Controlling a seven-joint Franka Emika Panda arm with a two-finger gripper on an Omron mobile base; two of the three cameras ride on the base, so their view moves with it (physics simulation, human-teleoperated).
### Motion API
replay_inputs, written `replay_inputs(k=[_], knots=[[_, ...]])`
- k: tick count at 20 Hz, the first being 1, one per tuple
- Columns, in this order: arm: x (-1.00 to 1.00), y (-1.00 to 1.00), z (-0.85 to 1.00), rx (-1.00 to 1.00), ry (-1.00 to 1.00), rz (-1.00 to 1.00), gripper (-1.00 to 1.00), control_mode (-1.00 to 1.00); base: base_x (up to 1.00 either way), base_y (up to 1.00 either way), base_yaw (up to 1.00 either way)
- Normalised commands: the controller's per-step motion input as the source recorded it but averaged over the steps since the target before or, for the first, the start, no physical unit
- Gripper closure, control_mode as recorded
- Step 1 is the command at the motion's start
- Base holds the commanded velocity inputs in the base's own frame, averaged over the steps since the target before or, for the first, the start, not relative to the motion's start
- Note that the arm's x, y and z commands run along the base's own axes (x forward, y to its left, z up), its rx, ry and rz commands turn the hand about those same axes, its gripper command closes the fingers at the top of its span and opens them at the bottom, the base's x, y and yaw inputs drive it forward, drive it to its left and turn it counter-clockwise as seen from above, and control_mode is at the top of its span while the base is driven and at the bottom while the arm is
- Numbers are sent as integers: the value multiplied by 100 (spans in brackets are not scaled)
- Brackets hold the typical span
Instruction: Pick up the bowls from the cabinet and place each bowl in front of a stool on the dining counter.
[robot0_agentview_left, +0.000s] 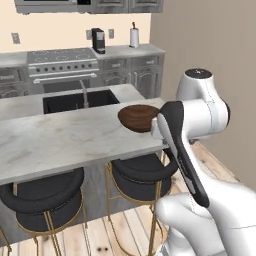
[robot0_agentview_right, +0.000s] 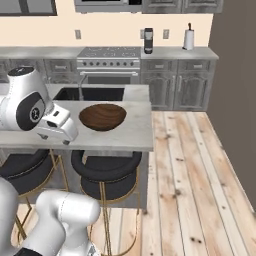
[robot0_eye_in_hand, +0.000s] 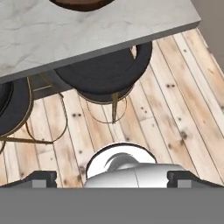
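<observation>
Brown wooden bowl (robot0_agentview_right: 102, 116) is sitting upright on the marble worktop (robot0_agentview_left: 60, 142), near its right-hand end and pretty much lined up above the right-hand stool (robot0_agentview_right: 105, 170). So that one looks placed, judging by how things lie. The white patterned bowl isn't something these frames let anyone locate, so by the look of it that one's the next job.

The hand (robot0_eye_in_hand: 112, 178) is released, fingertips (robot0_eye_in_hand: 40, 178) spread wide with nothing between them. It's pulled back off the worktop edge and looking down past it: in the hand view, the stool seat and plank floor sit under it, and the wooden bowl just peeks in at the top edge. So the bowl lies forward of the hand and up on the slab, well apart from the fingers.

As for axis, the bowl's round, so there's no real long axis or pointing direction; its mouth faces up. The worktop is what has a long axis, running left to right across both base views, and the second stool (robot0_agentview_left: 42, 195) sits further left along it. That empty spot in front of it is probably where the other bowl wants to go.
</observation>
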Motion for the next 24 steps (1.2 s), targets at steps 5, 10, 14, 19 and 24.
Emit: replay_inputs(k=[5,10,14,19,24], knots=[[0,0,0,0,0,0,-100,100,-5,-100,17],[0,0,0,0,0,0,-100,100,1,-98,10],[0,0,0,0,0,0,-100,100,3,-97,0],[0,0,0,0,0,0,-100,100,36,-62,3],[0,0,0,0,0,0,-100,100,89,-24,9]])
